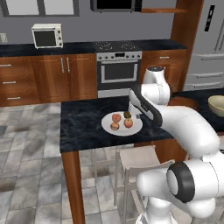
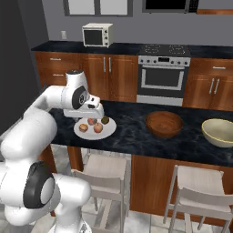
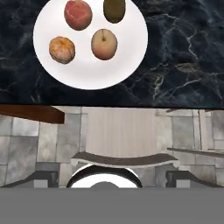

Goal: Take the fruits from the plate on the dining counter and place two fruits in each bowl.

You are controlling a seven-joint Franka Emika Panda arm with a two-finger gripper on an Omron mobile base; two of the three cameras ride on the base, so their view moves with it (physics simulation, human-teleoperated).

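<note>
Stools (image 2: 105,169) stand under the near edge of the dining counter (image 1: 83,127). Gripper (image 3: 111,180): fingertips (image 3: 40,178) sit wide apart at the bottom of the hand view, spread, nothing between them. The hand hangs above the counter's near edge, just beside the plate (image 3: 131,57), not touching it.

The plate lies near the counter's left end, close to the near edge. All four fruits are on it, apart from each other:
- orange-tan fruit (image 3: 61,49), nearest the gripper
- reddish-pink fruit with stem dimple (image 3: 104,44), alongside it
- second reddish-pink fruit (image 3: 78,14), farther
- dark brown fruit (image 3: 114,9), at the plate's far rim

Wooden bowl (image 2: 164,123) stands mid-counter, well apart from the plate. Cream bowl (image 2: 220,132) sits toward the right end.
</note>
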